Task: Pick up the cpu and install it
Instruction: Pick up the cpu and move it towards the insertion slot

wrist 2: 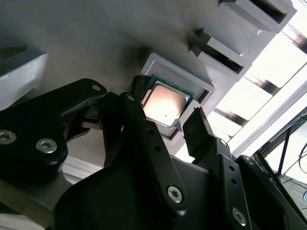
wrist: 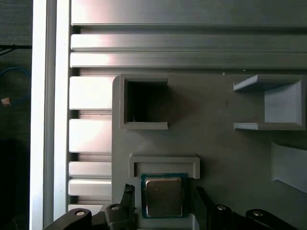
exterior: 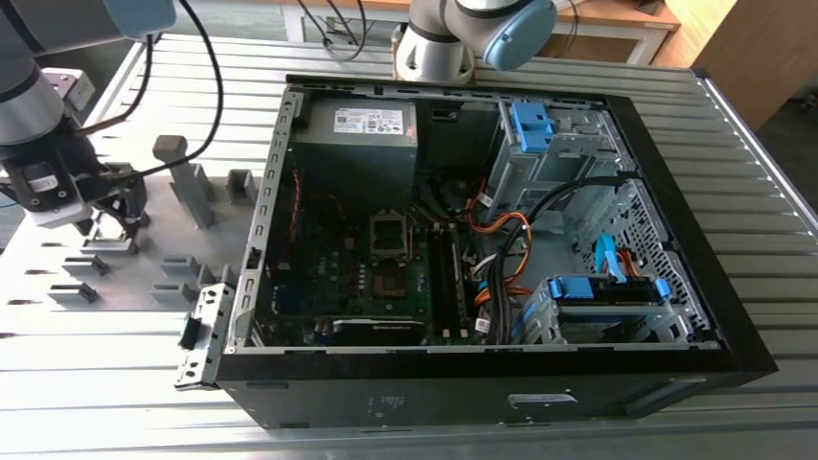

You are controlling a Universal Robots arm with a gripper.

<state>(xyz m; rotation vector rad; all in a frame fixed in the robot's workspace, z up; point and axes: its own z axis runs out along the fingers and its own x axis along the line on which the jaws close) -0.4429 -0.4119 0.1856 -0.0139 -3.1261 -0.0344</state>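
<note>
On the ribbed worktop [exterior: 754,172] beside an open computer case [exterior: 715,316], the cpu [wrist: 164,196] is sitting in a grey fixture [wrist: 216,143]. The gripper [wrist: 163,191] is straddling it, spread, not touching.

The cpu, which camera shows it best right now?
The first wrist view: it looks straight down on the cpu, whole silvery top showing, seated in its grey holder between the open hand's fingers. The second wrist view shows it tilted, one edge behind a finger. In the exterior view the hand stands over that spot.
</note>
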